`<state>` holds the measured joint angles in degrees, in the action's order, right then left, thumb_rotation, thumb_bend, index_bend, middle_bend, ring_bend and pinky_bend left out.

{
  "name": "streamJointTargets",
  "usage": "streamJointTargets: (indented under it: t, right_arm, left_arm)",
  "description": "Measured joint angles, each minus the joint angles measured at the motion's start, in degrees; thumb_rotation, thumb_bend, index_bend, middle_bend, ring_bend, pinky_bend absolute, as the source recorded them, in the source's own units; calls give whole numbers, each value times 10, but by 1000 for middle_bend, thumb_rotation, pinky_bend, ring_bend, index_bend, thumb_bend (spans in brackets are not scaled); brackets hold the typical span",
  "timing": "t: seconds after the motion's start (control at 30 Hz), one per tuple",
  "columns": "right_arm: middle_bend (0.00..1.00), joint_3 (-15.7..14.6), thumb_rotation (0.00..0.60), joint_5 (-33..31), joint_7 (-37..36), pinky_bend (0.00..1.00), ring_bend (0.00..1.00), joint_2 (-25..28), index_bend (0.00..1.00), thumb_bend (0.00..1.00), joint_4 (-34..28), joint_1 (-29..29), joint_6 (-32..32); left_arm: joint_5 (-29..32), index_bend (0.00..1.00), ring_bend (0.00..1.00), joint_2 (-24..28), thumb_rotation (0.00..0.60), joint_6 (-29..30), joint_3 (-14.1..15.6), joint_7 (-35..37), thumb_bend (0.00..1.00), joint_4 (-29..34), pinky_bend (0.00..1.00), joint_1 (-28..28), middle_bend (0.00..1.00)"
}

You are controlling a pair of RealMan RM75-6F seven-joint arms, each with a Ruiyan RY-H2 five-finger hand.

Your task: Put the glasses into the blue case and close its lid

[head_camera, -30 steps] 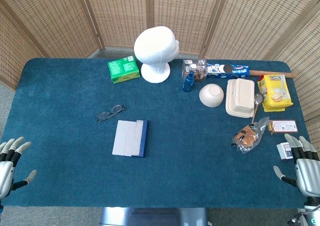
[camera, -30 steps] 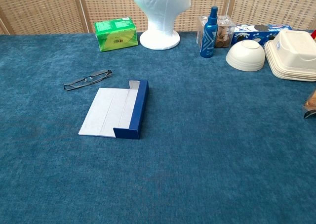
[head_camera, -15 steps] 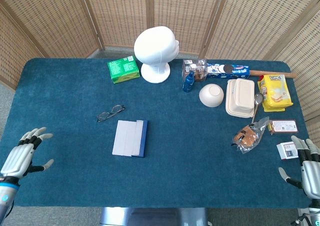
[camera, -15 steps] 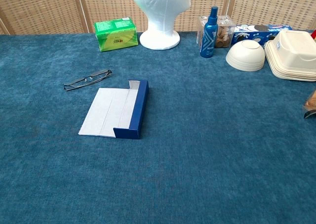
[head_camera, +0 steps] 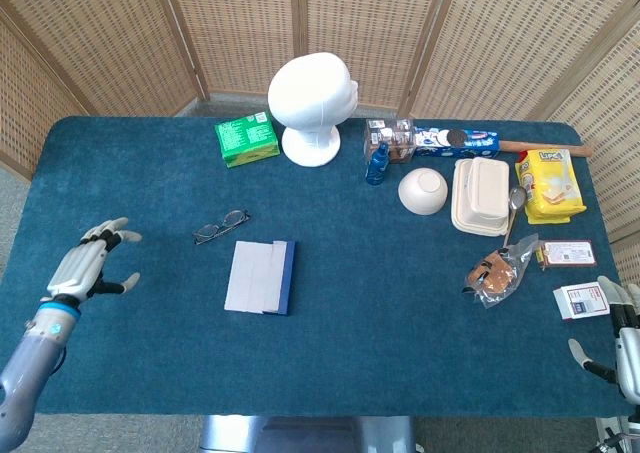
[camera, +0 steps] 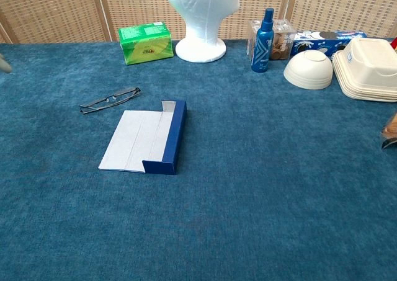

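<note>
Folded glasses (head_camera: 221, 226) just beside open, flat blue case (head_camera: 261, 277)

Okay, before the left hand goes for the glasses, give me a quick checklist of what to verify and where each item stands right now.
1. Left hand free, fingers apart, holding nothing: ok.
2. Glasses lie flat on the table, nothing on top of them: ok.
3. Glasses are apart from the blue case, with room to grasp: ok.
4. Case lid open, flap laid flat: ok.
5. Case interior free of objects: ok.
6. Right hand at the near right edge, away from the case: ok.
</note>
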<state>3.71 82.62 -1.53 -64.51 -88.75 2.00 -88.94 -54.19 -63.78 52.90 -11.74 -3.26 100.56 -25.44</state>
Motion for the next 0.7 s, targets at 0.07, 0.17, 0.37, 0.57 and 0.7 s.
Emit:
streamJointTargets:
  t: [0.07, 0.17, 0.37, 0.57, 0.7]
  right_arm:
    - [127, 1, 540, -2, 0, 135, 0, 0, 0, 265, 0, 0, 1]
    - [127, 3, 539, -3, 1, 135, 0, 2, 0, 265, -1, 1, 1]
    - [127, 5, 540, -7, 3, 135, 0, 4, 0, 265, -4, 3, 0]
    - [127, 6, 539, -11, 4, 134, 0, 8, 0, 265, -6, 8, -5]
    - [127, 7, 540, -11, 7, 134, 0, 11, 0, 265, -11, 10, -9]
  left_arm:
    - [26, 287, 8, -16, 600, -9, -6, -19, 293, -15, 0, -21, 71]
    - [59, 336, 8, -37, 600, -23, -11, -38, 275, -39, 0, -47, 76]
    - [118, 400, 14, -83, 600, -44, -17, -81, 269, -93, 0, -100, 87]
    - [167, 369, 13, -129, 600, -55, -20, -111, 266, -149, 0, -144, 87]
    - [193, 348, 11, -165, 600, -56, -24, -130, 254, -188, 0, -174, 86]
